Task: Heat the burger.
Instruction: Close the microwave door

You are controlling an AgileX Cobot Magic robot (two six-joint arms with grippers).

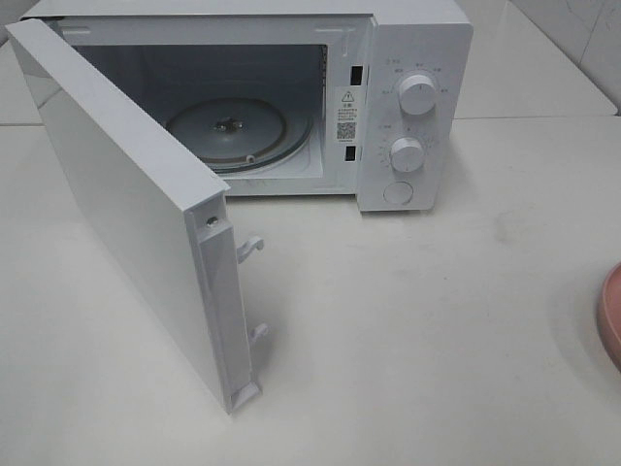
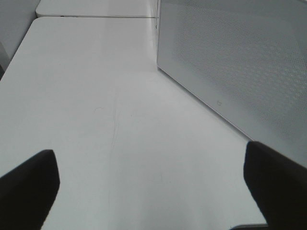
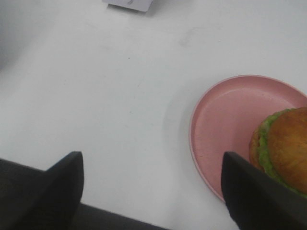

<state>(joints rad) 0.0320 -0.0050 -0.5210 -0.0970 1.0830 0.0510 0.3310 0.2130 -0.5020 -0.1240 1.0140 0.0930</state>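
Observation:
The burger (image 3: 287,148), with a golden-brown bun and green lettuce, lies on a pink plate (image 3: 225,122), partly cut off by the edge of the right wrist view. My right gripper (image 3: 153,194) is open above the bare table, with one finger (image 3: 254,196) over the plate's rim beside the burger and nothing between the jaws. My left gripper (image 2: 153,191) is also open and empty over the table, next to the outer face of the microwave door (image 2: 240,62). The white microwave (image 1: 417,97) stands open, its glass turntable (image 1: 238,131) bare. Neither gripper appears in the high view.
The microwave door (image 1: 126,204) swings far out over the table toward the front left, latch hooks showing on its edge. Only a sliver of the pink plate (image 1: 611,316) shows at the right edge. Two knobs and a button sit on the microwave's right panel.

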